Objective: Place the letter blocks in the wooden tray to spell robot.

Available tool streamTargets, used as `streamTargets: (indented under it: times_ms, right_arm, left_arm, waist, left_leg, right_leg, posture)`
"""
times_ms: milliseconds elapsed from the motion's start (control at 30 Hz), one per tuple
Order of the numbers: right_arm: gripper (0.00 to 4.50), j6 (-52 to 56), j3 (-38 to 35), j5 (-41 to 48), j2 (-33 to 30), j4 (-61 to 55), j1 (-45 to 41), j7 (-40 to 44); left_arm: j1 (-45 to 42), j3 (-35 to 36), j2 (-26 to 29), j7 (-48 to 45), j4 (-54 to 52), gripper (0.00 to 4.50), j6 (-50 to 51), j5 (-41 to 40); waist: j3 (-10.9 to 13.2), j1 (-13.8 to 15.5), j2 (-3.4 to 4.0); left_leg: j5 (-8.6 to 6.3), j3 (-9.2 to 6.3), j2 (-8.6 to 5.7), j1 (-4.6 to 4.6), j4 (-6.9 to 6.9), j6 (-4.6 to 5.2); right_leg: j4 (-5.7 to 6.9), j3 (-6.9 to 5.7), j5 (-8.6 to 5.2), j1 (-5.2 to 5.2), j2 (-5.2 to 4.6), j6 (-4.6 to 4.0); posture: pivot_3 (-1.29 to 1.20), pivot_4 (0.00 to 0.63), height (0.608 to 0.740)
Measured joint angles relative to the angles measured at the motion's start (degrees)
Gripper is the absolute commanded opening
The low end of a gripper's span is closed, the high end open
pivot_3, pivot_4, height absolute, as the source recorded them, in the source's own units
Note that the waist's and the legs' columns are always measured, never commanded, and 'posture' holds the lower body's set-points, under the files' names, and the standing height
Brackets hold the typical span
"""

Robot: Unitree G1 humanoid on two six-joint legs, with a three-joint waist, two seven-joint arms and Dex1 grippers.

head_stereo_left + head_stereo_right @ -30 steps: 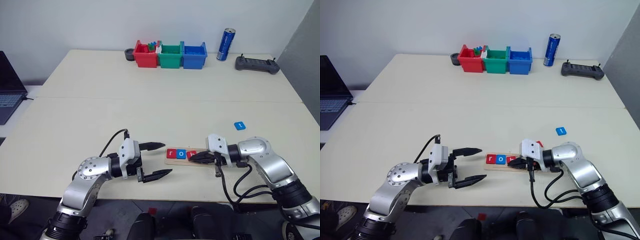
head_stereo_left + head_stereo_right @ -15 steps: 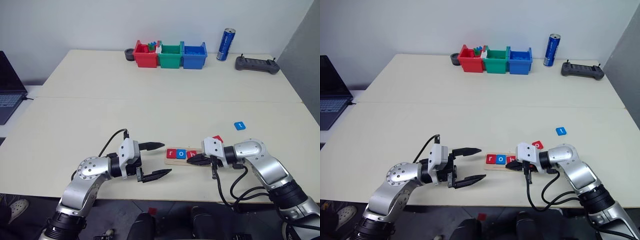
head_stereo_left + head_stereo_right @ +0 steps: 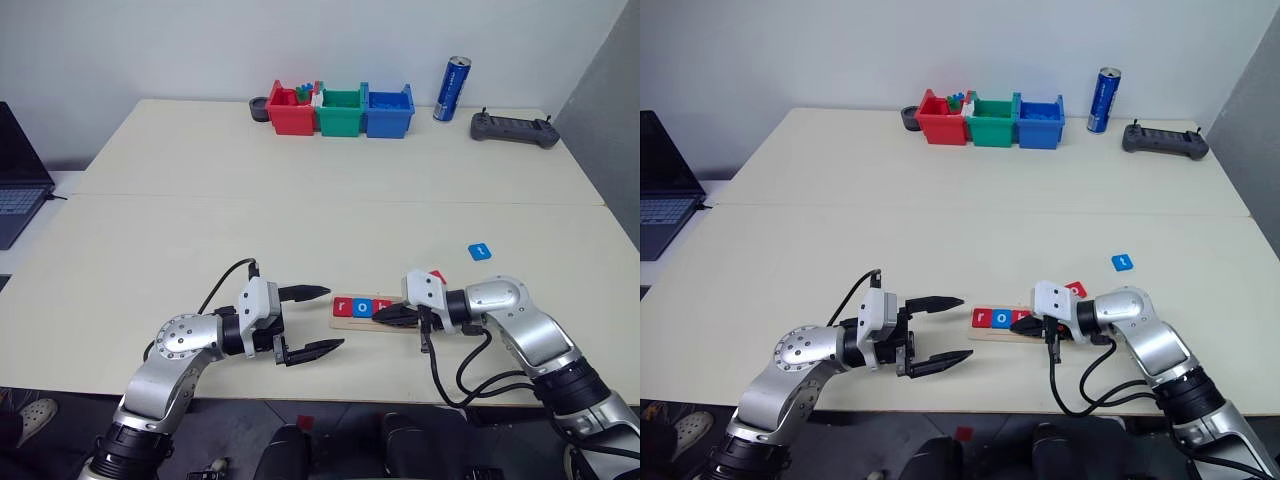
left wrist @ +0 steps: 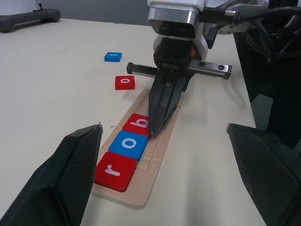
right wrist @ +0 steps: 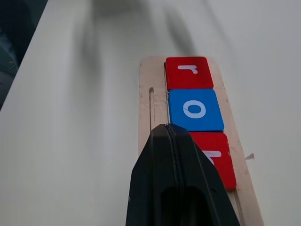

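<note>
Pale wall (image 3: 150, 45), cream table (image 3: 300, 190) – grey panel (image 3: 610, 110)

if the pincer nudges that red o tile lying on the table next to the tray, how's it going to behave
The red o tile lies flat and square, so it would probably slide rather than roll or tip. It looks rigid, thin and small, so likely light. The table looks smooth, so a push from the shut right pincer could send it skidding or spinning.

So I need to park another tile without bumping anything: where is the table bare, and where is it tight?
The broad stretch between the bins and the wooden tray is bare. The strip between the left gripper and the tray is narrow. Crowded: the tray's right end, with the right gripper on it and the red o tile beside it.
</note>
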Motion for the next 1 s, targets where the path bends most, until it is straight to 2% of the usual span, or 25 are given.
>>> streamTargets:
  times_ms: [167, 267, 467, 633, 833, 1000]
  right_arm:
    - [0.01, 0.5, -3.3, 1.3, -4.6, -0.4, -0.7, 2.4]
    - [0.58, 1.7, -6.1, 2.6, -7.6, -1.2, -0.3, 3.1]
    - [2.64, 10.2, -17.2, 7.5, -13.5, -8.6, 6.3, -0.8]
    - [4.46, 21.3, -22.9, 7.8, -11.7, -18.9, 14.2, -12.5]
    - [4.46, 31.5, -24.3, 8.0, -9.5, -29.5, 19.5, -22.0]
    - [4.46, 34.6, -24.7, 8.8, -8.8, -30.2, 20.1, -25.4]
  left_arm:
    - [0.0, -0.1, 0.0, 0.0, 0.0, 4.5, 0.0, 0.0]
    - [0.0, -0.1, 0.0, 0.0, 0.0, 4.5, 0.0, 0.0]
    - [0.3, -0.5, -0.1, 0.1, 0.1, 4.5, -0.3, 0.1]
    - [-0.2, -0.8, -0.5, -0.4, 0.8, 4.5, -0.5, 0.1]
    - [-3.0, -0.8, -0.5, -2.3, 3.6, 4.5, -1.2, 0.1]
    - [-3.4, -0.8, -0.5, -2.9, 4.3, 4.5, -1.5, 0.1]
  waist:
    - [0.0, 0.0, 0.0]
    - [0.0, 0.1, 0.0]
    - [0.0, 0.4, 0.0]
    - [0.0, 0.5, 0.01]
    - [0.0, 0.6, 0.01]
    - [0.0, 0.6, 0.01]
  left_leg:
    - [0.0, 0.0, -0.01, -0.01, 0.0, 0.0]
    - [0.0, 0.0, 0.0, -0.02, -0.01, 0.0]
    - [0.0, 0.01, 0.0, -0.04, -0.01, 0.01]
    - [0.0, 0.04, 0.0, -0.02, 0.0, 0.0]
    - [0.0, 0.06, -0.01, -0.03, 0.0, 0.0]
    - [0.0, 0.06, 0.0, -0.02, 0.0, 0.0]
  right_leg:
    - [-0.02, -0.01, 0.0, 0.01, -0.01, 0.0]
    - [-0.01, -0.01, 0.0, 0.0, 0.0, 0.0]
    - [-0.02, 0.0, 0.0, 0.0, 0.0, 0.0]
    - [0.01, 0.05, 0.0, 0.0, 0.02, 0.0]
    - [-0.03, 0.05, -0.01, 0.0, 0.02, 0.01]
    - [-0.02, 0.06, -0.01, 0.0, 0.02, 0.01]
  posture:
    - [0.0, 0.15, 0.74]
    - [0.0, 0.15, 0.74]
    - [0.0, 0.15, 0.74]
    - [0.0, 0.15, 0.74]
    - [0.0, 0.15, 0.74]
    - [0.0, 0.15, 0.74]
